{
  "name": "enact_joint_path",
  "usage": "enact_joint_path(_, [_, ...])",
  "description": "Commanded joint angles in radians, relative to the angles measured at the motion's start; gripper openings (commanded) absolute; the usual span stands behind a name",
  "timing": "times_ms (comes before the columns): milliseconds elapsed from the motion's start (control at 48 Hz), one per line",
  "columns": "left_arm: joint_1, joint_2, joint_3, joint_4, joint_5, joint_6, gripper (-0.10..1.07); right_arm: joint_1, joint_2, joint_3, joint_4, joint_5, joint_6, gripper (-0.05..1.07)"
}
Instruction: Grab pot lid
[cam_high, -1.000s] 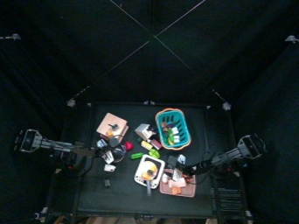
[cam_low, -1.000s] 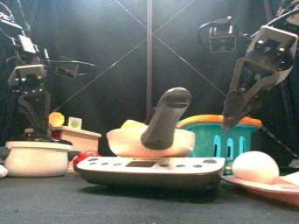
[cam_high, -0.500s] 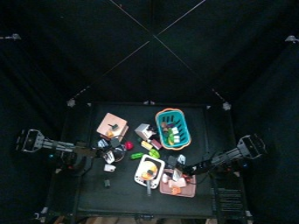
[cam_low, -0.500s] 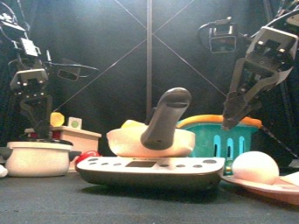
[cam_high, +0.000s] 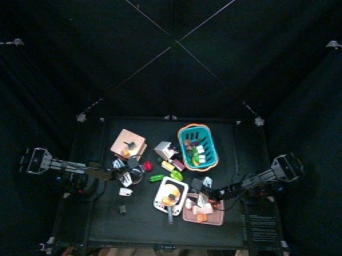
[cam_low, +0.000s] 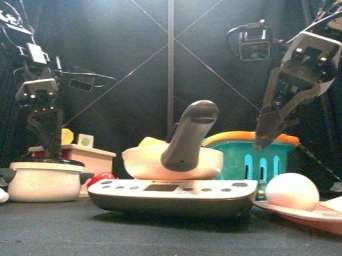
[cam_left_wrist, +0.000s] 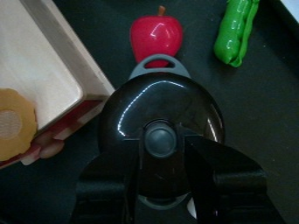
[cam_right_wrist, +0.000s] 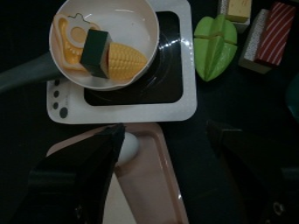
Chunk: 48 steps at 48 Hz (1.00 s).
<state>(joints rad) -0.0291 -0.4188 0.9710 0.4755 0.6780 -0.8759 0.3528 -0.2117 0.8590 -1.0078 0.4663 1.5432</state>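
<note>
Left wrist view: left gripper (cam_left_wrist: 158, 171) hangs spread directly above the pot lid (cam_left_wrist: 160, 118) (knob between its jaws), seemingly touching the knob. Right gripper (cam_right_wrist: 163, 153), also spread, hovers over the pink tray (cam_right_wrist: 149, 197).

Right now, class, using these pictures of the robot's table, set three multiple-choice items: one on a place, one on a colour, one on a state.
1. Over what does the left gripper hang?
A. the teal basket
B. the pot lid
C. the pink tray

2. What colour is the toy fruit just beyond the lid's loop handle?
A. red
B. blue
C. white

3. How do the right gripper's jaws stand?
A. shut on the egg
B. shut on the pan handle
C. open, holding nothing

Key: 1 B, the left wrist view shows the lid's knob between the jaws. 2 A, it shows red there. 3 C, the right wrist view shows the jaws wide apart, empty, above the tray.
</note>
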Motion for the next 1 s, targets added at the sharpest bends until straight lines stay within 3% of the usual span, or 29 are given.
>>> enact_joint_path(0, [-0.005, -0.009, -0.041, 0.003, 0.026, 0.002, 0.60, -0.002, -0.012, -0.020, -0.005, 0.000, -0.002, 1.03])
enact_joint_path(229, [-0.021, -0.023, -0.074, 0.015, 0.094, 0.000, 0.60, -0.002, -0.012, -0.020, -0.003, 0.000, -0.002, 1.03])
enact_joint_path(979, [-0.058, -0.044, -0.109, -0.006, 0.086, -0.003, 0.59, -0.002, -0.012, -0.020, -0.003, 0.000, -0.002, 1.03])
